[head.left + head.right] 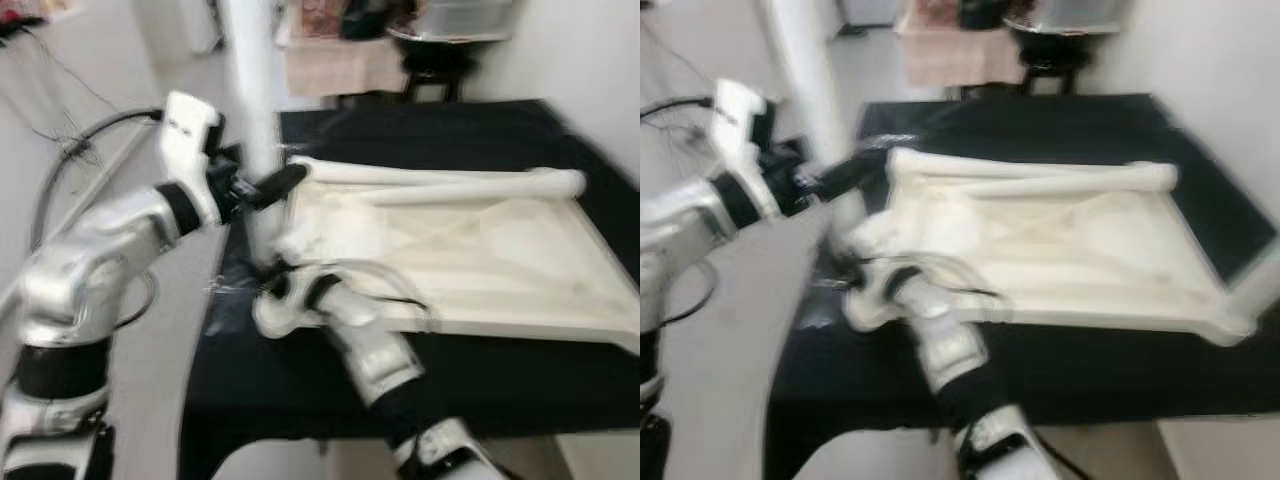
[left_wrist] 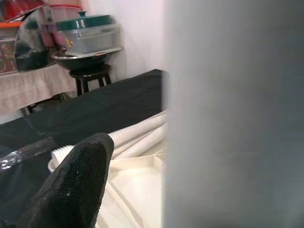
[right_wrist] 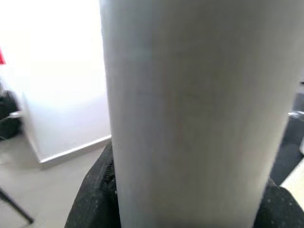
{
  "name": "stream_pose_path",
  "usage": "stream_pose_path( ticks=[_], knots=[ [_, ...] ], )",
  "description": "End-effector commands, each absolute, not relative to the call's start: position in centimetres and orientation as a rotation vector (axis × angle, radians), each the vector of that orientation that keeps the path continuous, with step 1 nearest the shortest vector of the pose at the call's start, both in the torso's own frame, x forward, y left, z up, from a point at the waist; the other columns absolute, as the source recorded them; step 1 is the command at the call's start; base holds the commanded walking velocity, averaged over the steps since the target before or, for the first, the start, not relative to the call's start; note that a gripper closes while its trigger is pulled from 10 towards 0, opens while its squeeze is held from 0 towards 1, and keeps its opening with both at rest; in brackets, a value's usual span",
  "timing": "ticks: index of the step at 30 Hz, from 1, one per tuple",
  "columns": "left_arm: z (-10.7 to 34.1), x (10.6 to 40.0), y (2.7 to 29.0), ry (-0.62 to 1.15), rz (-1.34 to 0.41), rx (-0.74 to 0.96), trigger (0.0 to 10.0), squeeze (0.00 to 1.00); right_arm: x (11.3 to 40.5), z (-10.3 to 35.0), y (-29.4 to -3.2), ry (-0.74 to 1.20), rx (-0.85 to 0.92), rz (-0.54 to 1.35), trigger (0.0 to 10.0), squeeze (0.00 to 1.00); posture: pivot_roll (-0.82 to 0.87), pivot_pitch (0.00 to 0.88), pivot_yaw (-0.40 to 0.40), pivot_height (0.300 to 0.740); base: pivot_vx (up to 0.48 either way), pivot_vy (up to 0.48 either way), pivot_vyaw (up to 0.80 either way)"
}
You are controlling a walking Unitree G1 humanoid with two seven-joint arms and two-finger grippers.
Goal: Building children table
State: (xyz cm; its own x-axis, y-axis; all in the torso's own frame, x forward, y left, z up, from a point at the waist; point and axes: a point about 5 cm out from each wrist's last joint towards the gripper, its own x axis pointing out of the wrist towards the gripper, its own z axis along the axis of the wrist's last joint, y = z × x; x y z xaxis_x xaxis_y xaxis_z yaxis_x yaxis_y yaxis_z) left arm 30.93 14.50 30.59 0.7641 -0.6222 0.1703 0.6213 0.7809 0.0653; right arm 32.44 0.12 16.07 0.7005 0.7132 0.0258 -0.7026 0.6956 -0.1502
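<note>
We steady an upright white leg (image 1: 252, 110) at the upturned tabletop's (image 1: 470, 260) corner, right pincer (image 1: 272, 285) clamped low around it, left pincer (image 1: 268, 185) bracing it higher, grip unclear.

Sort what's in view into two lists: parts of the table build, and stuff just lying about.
Belongs to the job:
- upright white leg, held by the right hand at its base and the left hand higher up
- upturned white tabletop
- two loose white legs lying on it

Lying about:
- black cloth
- stool with containers
- floor cables
</note>
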Motion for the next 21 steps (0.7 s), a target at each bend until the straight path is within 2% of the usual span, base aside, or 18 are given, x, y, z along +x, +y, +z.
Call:
stream_pose_path(
  ticks=[1, 7, 8, 9, 10, 11, 12, 15, 16, 18, 19, 21],
  knots=[
    [30.3, 31.1, 14.6, -0.166, -0.665, 0.02, 10.0, 0.0, 31.2, 12.4, 1.8, 0.064, -0.149, 0.777, 0.0, 0.0, 0.01, 0.076, 0.05, 0.74, 0.0, 0.0, 0.0],
    [30.3, 31.3, 14.7, -0.166, -0.66, 0.04, 10.0, 0.0, 31.2, 12.6, 2.9, 0.042, -0.137, 0.797, 0.0, 0.0, 0.01, 0.075, 0.058, 0.74, 0.0, 0.0, 0.0],
    [30.3, 31.2, 14.7, -0.165, -0.665, 0.039, 4.1, 0.0, 31.1, 12.6, 2.9, 0.045, -0.143, 0.784, 0.0, 0.0, 0.01, 0.075, 0.058, 0.74, 0.0, 0.0, 0.0],
    [30.3, 31.2, 14.6, -0.165, -0.67, 0.036, 0.0, 0.0, 31.1, 12.7, 2.8, 0.052, -0.15, 0.771, 0.0, 0.0, 0.01, 0.076, 0.059, 0.74, 0.0, 0.0, 0.0],
    [30.3, 31.1, 14.6, -0.167, -0.674, 0.034, 0.0, 0.0, 31.2, 12.8, 2.6, 0.056, -0.159, 0.757, 7.7, 0.0, 0.01, 0.08, 0.061, 0.74, 0.0, 0.0, 0.0],
    [30.3, 31.1, 14.6, -0.168, -0.676, 0.032, 0.0, 0.0, 31.2, 12.9, 2.5, 0.06, -0.166, 0.747, 7.7, 0.0, 0.01, 0.08, 0.061, 0.74, 0.0, 0.0, 0.0],
    [30.3, 31.1, 14.7, -0.168, -0.675, 0.032, 0.0, 0.0, 31.1, 13.1, 2.3, 0.062, -0.179, 0.732, 10.0, 0.0, 0.01, 0.076, 0.062, 0.74, 0.0, 0.0, 0.0],
    [30.4, 31.1, 14.8, -0.168, -0.675, 0.032, 0.0, 0.0, 31.2, 13.3, 2.2, 0.062, -0.193, 0.728, 10.0, 0.0, 0.01, 0.076, 0.062, 0.74, 0.0, 0.0, 0.0],
    [30.4, 31.1, 14.8, -0.169, -0.677, 0.035, 0.0, 0.0, 31.7, 14.4, 2.0, 0.039, -0.142, 0.823, 10.0, 0.16, 0.02, 0.075, 0.062, 0.74, 0.0, 0.0, 0.0],
    [30.4, 31.1, 14.8, -0.169, -0.679, 0.038, 0.0, 0.0, 31.9, 14.8, 1.9, 0.026, -0.109, 0.876, 10.0, 0.16, 0.02, 0.075, 0.062, 0.74, 0.0, 0.0, 0.0],
    [30.4, 31.1, 14.8, -0.17, -0.682, 0.039, 0.0, 0.0, 32.4, 15.4, 1.5, 0.009, -0.067, 0.935, 10.0, 1.0, 0.02, 0.074, 0.059, 0.74, 0.0, 0.0, 0.0],
    [30.4, 31.1, 14.8, -0.171, -0.685, 0.04, 0.0, 0.0, 32.8, 16.0, 1.1, -0.015, -0.044, 1.004, 10.0, 1.0, 0.01, 0.073, 0.058, 0.74, 0.0, 0.0, 0.0]
  ],
)
